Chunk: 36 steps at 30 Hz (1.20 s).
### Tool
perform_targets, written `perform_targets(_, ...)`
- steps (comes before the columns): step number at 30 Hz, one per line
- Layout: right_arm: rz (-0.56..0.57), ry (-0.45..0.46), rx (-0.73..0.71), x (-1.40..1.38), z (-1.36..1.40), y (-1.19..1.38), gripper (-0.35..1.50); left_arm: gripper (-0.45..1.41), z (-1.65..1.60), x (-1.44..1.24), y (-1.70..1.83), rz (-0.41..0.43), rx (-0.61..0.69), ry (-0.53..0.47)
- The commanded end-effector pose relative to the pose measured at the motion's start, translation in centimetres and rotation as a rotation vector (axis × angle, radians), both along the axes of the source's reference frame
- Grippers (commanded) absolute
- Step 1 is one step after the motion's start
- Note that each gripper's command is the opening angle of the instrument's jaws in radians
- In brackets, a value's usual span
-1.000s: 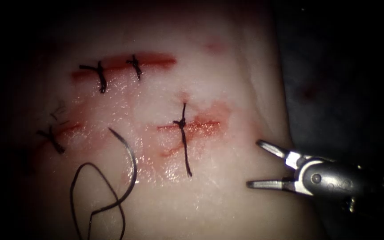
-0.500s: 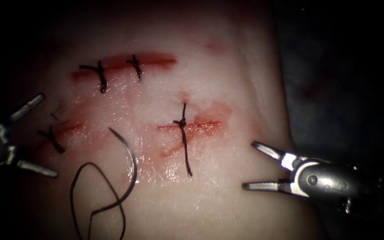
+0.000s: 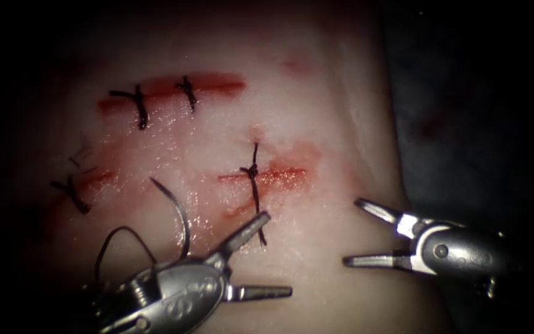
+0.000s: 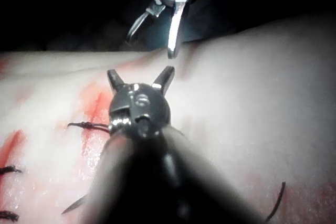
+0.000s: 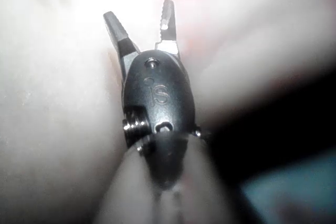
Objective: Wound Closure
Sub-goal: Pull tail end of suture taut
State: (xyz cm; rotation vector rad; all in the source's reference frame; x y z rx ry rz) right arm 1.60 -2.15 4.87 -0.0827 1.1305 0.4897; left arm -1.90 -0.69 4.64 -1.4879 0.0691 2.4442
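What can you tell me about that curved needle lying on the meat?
The needle is a thin, dark, shiny metal arc lying free on the tissue, left of the stitched cut. Its pointed tip points up and left; the curve runs down to where the left tool covers its lower end. Dark thread loops off beside it. Neither tool holds it: both the left tool and the right tool have open, empty jaws. It does not look stuck into the tissue.
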Motion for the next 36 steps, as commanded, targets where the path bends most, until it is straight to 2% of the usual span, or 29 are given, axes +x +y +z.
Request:
perform_targets(1, -0.002, 0.003, 0.000, 0.05, 0.06, -0.02, 1.31, 0.21, 0.12, -0.05, 0.02, 0.055, -0.036, 0.002)
perform_targets(5, -0.002, 0.002, 0.000, 0.05, 0.06, -0.01, 1.31, 0.11, 0.37, -0.07, -0.02, 0.186, -0.134, 0.025)
perform_targets(8, 0.000, 0.001, 0.000, 0.06, 0.07, 0.00, 1.30, 0.04, 0.51, -0.07, -0.03, 0.232, -0.183, 0.036)
perform_targets(10, 0.000, 0.001, 0.000, 0.07, 0.07, 0.00, 1.30, 0.02, 0.64, -0.03, 0.01, 0.250, -0.222, 0.116)
perform_targets(16, 0.000, 0.001, 0.000, 0.06, 0.07, 0.01, 1.30, 0.04, 0.82, 0.02, 0.09, 0.270, -0.284, 0.214)
perform_targets(20, 0.000, 0.001, 0.000, 0.06, 0.08, 0.01, 1.30, 0.12, 0.90, 0.03, 0.07, 0.297, -0.307, 0.289)
perform_targets(30, 0.004, 0.002, -0.002, 0.09, 0.08, 0.00, 1.30, 0.21, 1.01, 0.04, -0.01, 0.346, -0.315, 0.354)
perform_targets(33, 0.005, 0.002, -0.002, 0.10, 0.09, 0.00, 1.30, 0.09, 1.01, 0.04, 0.00, 0.348, -0.317, 0.358)
perform_targets(34, 0.005, 0.002, -0.003, 0.10, 0.09, -0.01, 1.30, -0.06, 1.02, 0.04, 0.01, 0.350, -0.321, 0.360)
perform_targets(35, 0.005, 0.002, -0.003, 0.10, 0.09, -0.01, 1.30, -0.06, 1.02, 0.04, 0.01, 0.350, -0.321, 0.360)
perform_targets(36, 0.005, 0.002, -0.003, 0.11, 0.09, -0.01, 1.30, -0.23, 1.03, 0.04, 0.03, 0.352, -0.324, 0.363)
